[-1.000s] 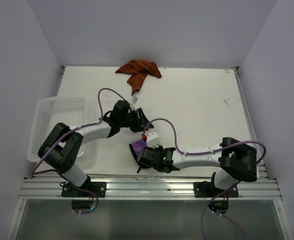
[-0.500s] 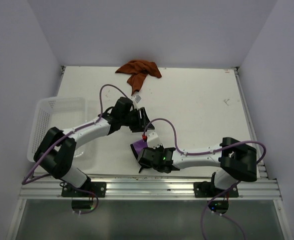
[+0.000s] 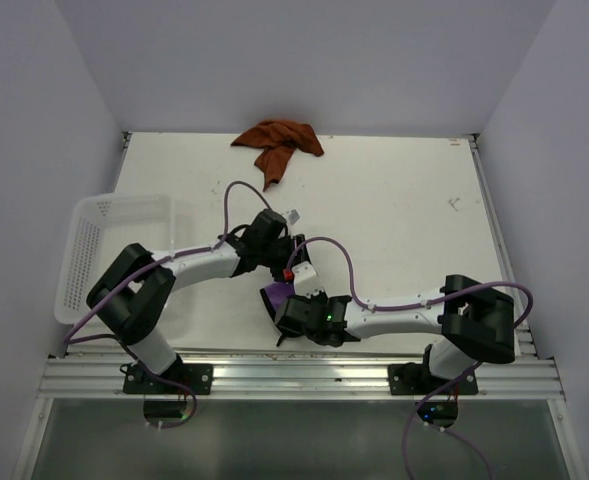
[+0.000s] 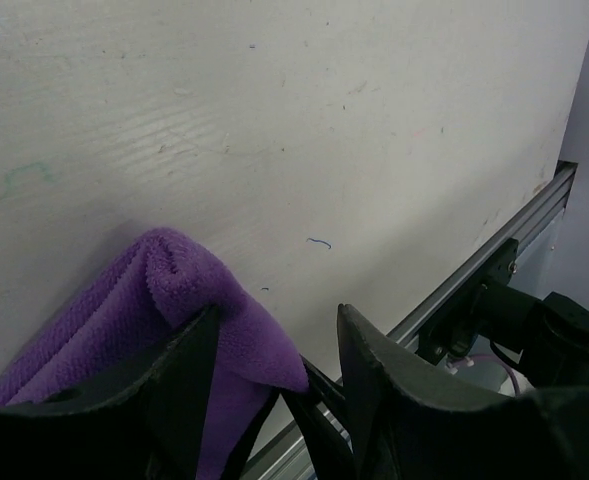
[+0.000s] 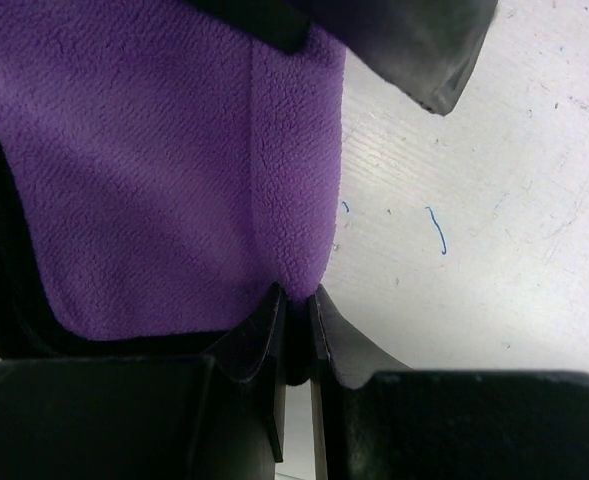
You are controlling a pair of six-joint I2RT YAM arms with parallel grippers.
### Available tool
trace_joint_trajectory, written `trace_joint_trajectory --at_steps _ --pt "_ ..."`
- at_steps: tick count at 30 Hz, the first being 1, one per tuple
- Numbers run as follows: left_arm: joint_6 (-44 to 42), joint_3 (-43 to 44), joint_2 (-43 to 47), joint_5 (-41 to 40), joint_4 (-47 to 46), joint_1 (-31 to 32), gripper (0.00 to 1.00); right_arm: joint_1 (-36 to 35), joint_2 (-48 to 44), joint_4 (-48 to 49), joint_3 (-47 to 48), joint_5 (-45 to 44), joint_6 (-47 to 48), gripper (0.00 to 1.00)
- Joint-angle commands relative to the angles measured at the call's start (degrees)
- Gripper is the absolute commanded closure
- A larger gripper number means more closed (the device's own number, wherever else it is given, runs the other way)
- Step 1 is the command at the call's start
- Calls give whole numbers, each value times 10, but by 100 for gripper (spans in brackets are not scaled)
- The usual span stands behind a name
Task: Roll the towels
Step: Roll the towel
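The white table [image 3: 404, 230] fills the top view, with a metal rail [image 3: 304, 375] along its near edge. Both arms reach in towards the middle near that edge: the left arm [image 3: 199, 265] stretches right from its base, and the right arm [image 3: 394, 310] lies low and stretches left. A white perforated basket [image 3: 94, 235] sits at the table's left edge, beside the left arm.

The orange towel [image 3: 279, 140] lies crumpled at the far edge, well apart from both arms and untouched.

The purple towel [image 3: 275, 293] is near the table's front, between the two wrists. From the right wrist, its purple face [image 5: 154, 170] is spread flat with a folded strip along one side and a dark border at the left and bottom. From the left wrist, a rounded purple fold [image 4: 164, 275] rests on the table.

The left fingers [image 3: 286, 262] stand well apart. The purple fold lies in the gap, against one finger, and nothing is clamped. The right fingers [image 5: 279, 320] are drawn almost together, their tips pinching the lower edge of the folded strip.

Small blue pen marks [image 5: 436, 228] dot the table just beside the towel.
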State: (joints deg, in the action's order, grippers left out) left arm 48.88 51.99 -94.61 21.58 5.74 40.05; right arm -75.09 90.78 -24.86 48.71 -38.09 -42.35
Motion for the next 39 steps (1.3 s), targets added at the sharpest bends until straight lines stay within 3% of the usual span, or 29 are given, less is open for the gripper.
trace_joint_trajectory --at_steps 1,24,39 --pt "-10 15 4 -21 9 6 46 0 -6 18 -5 -18 -5 100" --pt "-50 22 -64 -145 57 34 50 -16 -10 37 -17 -53 -21 100" --pt "-70 22 -113 -213 97 50 56 -59 33 -14 24 -118 -49 100"
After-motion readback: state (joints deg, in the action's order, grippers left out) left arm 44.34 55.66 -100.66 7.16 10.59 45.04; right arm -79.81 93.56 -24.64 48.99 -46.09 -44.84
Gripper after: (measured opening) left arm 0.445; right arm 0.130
